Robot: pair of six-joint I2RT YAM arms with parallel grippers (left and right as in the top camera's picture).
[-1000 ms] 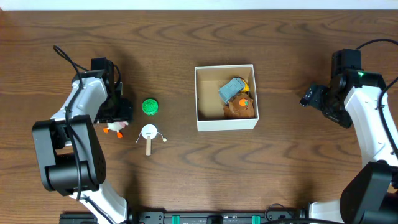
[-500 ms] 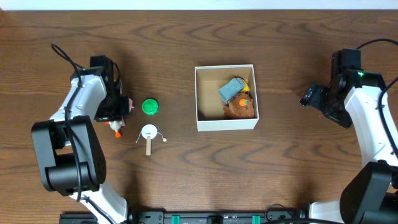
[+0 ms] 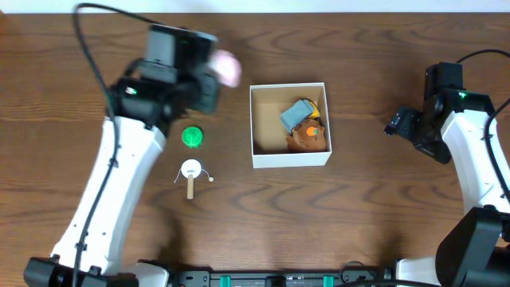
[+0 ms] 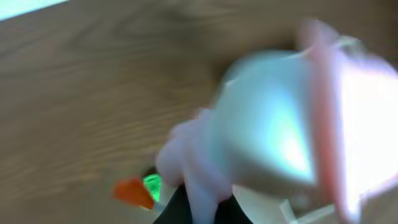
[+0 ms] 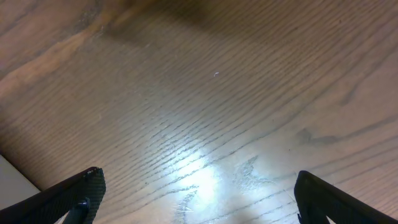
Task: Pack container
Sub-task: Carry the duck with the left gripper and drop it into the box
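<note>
You're mid-carry w/ the left arm. The left fingers (image 3: 217,76) are hanging above the dark wood-grain worktop (image 3: 358,231), just left of the container (image 3: 291,157). That's the square open-top box w/ white walls and a brown cardboard inside, sitting centre-right on the worktop.

You're gripping a small pale pink-and-white toy (image 3: 228,68). It's off the worktop, so I'm judging the left fingers closed on it. The left wrist view is too blurred to show how far they're closed; there the toy (image 4: 261,137) is filling most of the pic.

The right fingers (image 5: 199,190) are spread wide w/ nothing btwn them, parked well to the right of the container.

Inside the container a blue-grey piece (image 3: 297,114) and a brown plush w/ an orange spot (image 3: 307,137) are filling the right half, approx.

Step in hand: transport to the container. Next you're needing to:
- bring the toy over the open top, pref. the freer left half
- clear the near rim
- lower, then open the left fingers

A green round piece (image 3: 191,136) and a white disc on a wooden stick (image 3: 190,170) are lying unpacked on the worktop.
</note>
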